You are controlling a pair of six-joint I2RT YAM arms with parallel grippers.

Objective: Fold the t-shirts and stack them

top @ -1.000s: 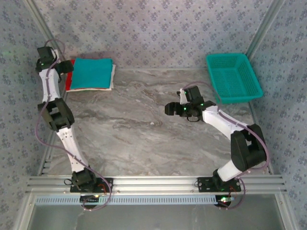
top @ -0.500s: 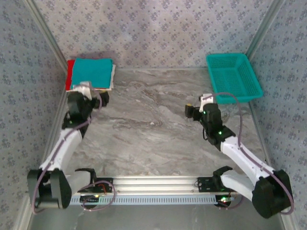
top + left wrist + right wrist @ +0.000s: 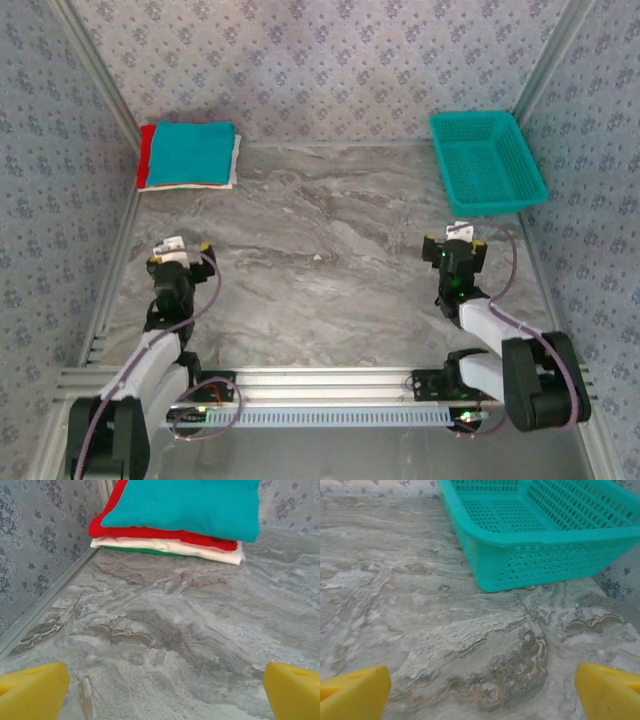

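Yellow pads (image 3: 32, 690) sit in the bottom corners of each wrist view, far apart with nothing between them. So both my left gripper (image 3: 180, 250) and my right gripper (image 3: 457, 243) are spread wide and carry nothing. Both arms reach forward from their bases, with the grippers above the middle of the table.

Beyond my fingers the grey-veined marble table (image 3: 320, 260) runs toward the far wall. At far right the teal mesh basket (image 3: 487, 160) stands by the corner, and from my right wrist its floor looks bare.

At far left, well apart from my left gripper, the t-shirts (image 3: 190, 155) lie in one neat pile in the corner. The teal shirt (image 3: 185, 505) is on top, with the red shirt (image 3: 150, 531) under it and the white shirt (image 3: 170, 547) below. A thin green edge (image 3: 145, 551) shows beneath that. Parked against the wall, the pile is out of the way. Every shirt I can see is folded into it, so I judge the task finished or very nearly so.
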